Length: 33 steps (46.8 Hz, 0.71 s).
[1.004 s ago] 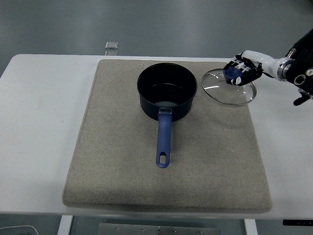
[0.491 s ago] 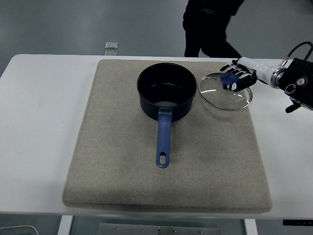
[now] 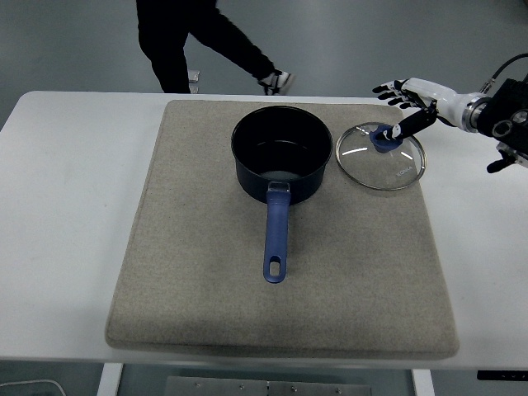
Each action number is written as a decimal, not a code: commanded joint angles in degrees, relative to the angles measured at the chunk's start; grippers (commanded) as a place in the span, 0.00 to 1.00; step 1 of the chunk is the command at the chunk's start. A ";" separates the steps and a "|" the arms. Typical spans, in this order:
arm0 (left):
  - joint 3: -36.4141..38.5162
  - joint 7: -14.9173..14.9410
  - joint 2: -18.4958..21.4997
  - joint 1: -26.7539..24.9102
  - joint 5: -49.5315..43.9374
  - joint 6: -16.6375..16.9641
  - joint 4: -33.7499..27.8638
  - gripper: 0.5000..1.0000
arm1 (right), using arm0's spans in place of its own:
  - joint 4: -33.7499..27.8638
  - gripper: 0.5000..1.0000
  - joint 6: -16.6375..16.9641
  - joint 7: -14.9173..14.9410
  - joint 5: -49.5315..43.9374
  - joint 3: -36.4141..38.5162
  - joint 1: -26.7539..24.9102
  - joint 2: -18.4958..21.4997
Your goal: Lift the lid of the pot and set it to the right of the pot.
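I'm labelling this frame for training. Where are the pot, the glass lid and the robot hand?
pot (image 3: 280, 148), head view, on its dark inner wall.
glass lid (image 3: 388, 167), head view, on the clear glass pane.
right robot hand (image 3: 406, 97), head view, on the palm, fingers spread.

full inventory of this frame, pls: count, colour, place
pot: 1, dark blue, blue handle toward near edge, mat centre, uncovered
pot lid: 1, clear glass, blue knob, flat on mat right of pot
mat: 1, grey-beige, covers most of table
table: 1, white
small square object: 1, grey, floor beyond far edge
person's legs: dark trousers, top, behind table
right hand: 1, black and white, fingers spread, above lid's far-right rim, holding nothing
left hand: not in view
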 commanded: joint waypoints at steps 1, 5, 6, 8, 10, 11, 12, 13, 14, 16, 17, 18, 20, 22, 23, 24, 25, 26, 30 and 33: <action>0.04 0.00 0.00 0.00 0.00 0.00 0.08 1.00 | -0.06 0.83 3.25 -0.13 3.45 4.72 -0.30 -0.18; 0.05 0.00 0.00 0.00 0.00 0.00 -0.01 1.00 | -0.06 0.83 4.39 -0.48 7.23 7.45 -0.56 -0.18; 0.05 0.00 0.00 0.00 0.00 0.00 -0.01 1.00 | -0.06 0.83 4.48 -0.48 8.03 7.72 -0.56 -0.18; -0.04 0.00 0.00 0.00 0.00 0.00 -0.01 1.00 | -0.15 0.83 4.40 -0.48 10.05 8.07 -0.56 -0.09; -0.04 0.00 0.00 0.00 0.00 0.00 -0.01 1.00 | -0.15 0.83 4.40 -0.48 12.24 8.33 -0.56 0.08; -0.04 0.00 0.00 0.00 0.00 0.00 -0.01 1.00 | -0.24 0.83 4.40 -0.48 13.65 8.68 -0.56 0.26; -0.04 0.00 0.00 0.00 0.00 0.00 -0.01 1.00 | -0.24 0.83 4.40 -0.48 15.05 9.12 -0.56 0.26; 0.04 0.00 0.00 0.00 0.00 0.00 -0.01 1.00 | -0.41 0.83 4.31 -0.57 16.55 9.56 -0.65 0.35; 0.05 0.00 0.00 0.00 0.00 0.00 -0.01 1.00 | -0.41 0.83 4.31 -0.57 17.95 10.09 -0.91 0.35; -0.04 0.00 0.00 -0.09 0.00 0.00 0.08 1.00 | -0.50 0.83 4.13 -0.66 20.59 11.14 -1.44 0.44; 0.04 0.00 0.00 0.00 0.00 0.00 -0.01 1.00 | -0.50 0.83 3.87 -0.66 22.00 11.67 -1.70 0.44; -0.04 0.00 0.00 0.00 0.00 0.00 -0.01 1.00 | -0.59 0.83 3.69 -0.66 23.14 12.20 -1.88 0.52; -0.04 0.00 0.00 0.00 0.00 0.00 -0.01 1.00 | -0.68 0.83 3.52 -0.66 25.43 13.25 -2.32 0.70; -0.04 0.00 0.00 0.00 0.00 0.00 -0.01 1.00 | -0.77 0.83 3.43 -0.74 27.62 14.31 -3.02 0.96; -0.04 0.00 0.00 0.00 0.00 0.00 -0.01 1.00 | -1.03 0.83 3.34 -0.75 28.59 14.83 -3.37 1.05; -0.04 0.00 0.00 0.00 0.00 0.00 -0.01 1.00 | -1.20 0.83 3.17 -0.75 29.56 15.27 -3.72 1.05; -0.04 0.00 0.00 0.00 0.00 0.00 0.08 1.00 | -1.38 0.83 3.08 -0.75 30.53 15.63 -4.08 1.14; -0.04 0.00 0.00 0.00 0.00 0.00 -0.01 1.00 | -1.56 0.83 3.08 -0.75 31.32 15.98 -4.34 1.23; 0.04 0.00 0.00 0.00 0.00 0.00 -0.01 1.00 | -2.17 0.83 2.55 -0.75 35.09 17.12 -5.57 2.10; 0.04 0.00 0.00 0.00 0.00 0.00 -0.01 1.00 | -2.35 0.83 2.02 -0.75 37.82 17.56 -6.98 2.72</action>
